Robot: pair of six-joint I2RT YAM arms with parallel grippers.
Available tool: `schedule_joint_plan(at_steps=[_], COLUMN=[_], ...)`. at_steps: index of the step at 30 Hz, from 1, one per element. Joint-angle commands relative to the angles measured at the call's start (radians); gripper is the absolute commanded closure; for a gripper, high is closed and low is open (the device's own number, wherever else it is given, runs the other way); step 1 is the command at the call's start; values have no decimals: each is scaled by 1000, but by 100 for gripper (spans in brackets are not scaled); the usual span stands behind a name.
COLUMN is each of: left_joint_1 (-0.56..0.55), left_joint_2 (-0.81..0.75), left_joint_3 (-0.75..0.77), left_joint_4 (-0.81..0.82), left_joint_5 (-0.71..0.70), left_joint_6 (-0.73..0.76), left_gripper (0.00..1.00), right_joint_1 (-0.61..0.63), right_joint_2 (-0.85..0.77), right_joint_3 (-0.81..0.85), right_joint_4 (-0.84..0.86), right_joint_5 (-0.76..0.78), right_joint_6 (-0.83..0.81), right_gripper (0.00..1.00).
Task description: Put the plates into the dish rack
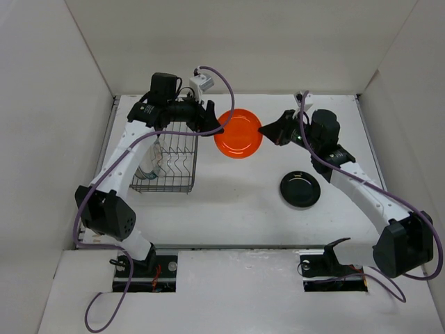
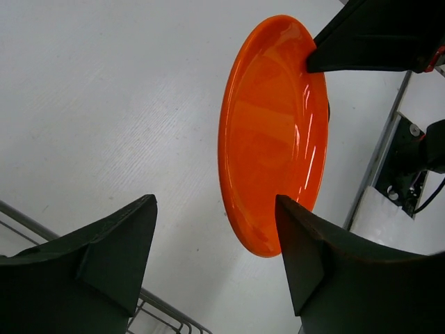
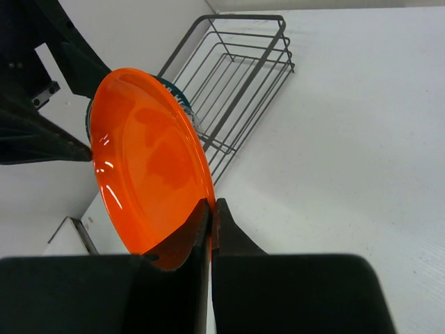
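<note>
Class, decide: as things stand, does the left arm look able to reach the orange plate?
Probably yes: the left claw is open at the rim of the orange plate with nothing between, while the right claw, shut on the opposite rim, holds it aloft.

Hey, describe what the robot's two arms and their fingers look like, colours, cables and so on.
The left arm and right arm have white link shells with black joint housings. A purple cable runs along each. The left gripper and right gripper end in matte black, wedge-shaped fingers; a small white box sits by the left wrist.
</note>
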Motion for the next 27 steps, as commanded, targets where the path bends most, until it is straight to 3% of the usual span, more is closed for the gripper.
schedule_joint_plan(at_steps=[1, 4, 5, 7, 15, 16, 18, 19, 21, 25, 27], left_joint_1=[0, 0, 0, 0, 0, 0, 0, 0, 0, -10, -10], left_joint_2=[-5, -5, -5, -27, -48, -57, -86, -132, -183, -287, -333], left_joint_3=[-14, -14, -3, -3, -32, -43, -61, -93, -127, -181, -204], left_joint_4=[30, 30, 42, 76, 87, 87, 102, 134, 145, 148, 134], left_joint_5=[34, 25, 10, -45, -78, -101, -147, -208, -268, -511, -751], left_joint_6=[15, 15, 15, -14, -32, -32, -63, -78, -89, -115, -115], left_gripper=[37, 62, 78, 96, 100, 100, 100, 100, 100, 100, 100], right_joint_1=[11, 33, 33, 53, 97, 97, 97, 97, 106, 106, 106], right_joint_2=[-39, -29, -29, -29, -20, -10, 0, 0, 11, 20, 20], right_joint_3=[63, 72, 81, 81, 127, 127, 127, 127, 127, 116, 116], right_joint_4=[97, 97, 97, 97, 106, 106, 106, 106, 106, 70, 33], right_joint_5=[-10, -19, -19, -5, 18, 18, 27, 27, 53, 125, 203], right_joint_6=[2, 2, 2, 2, -7, -7, -7, -7, -7, -7, -7], right_gripper=[100, 100, 100, 100, 100, 97, 74, 27, 0, 0, 0])
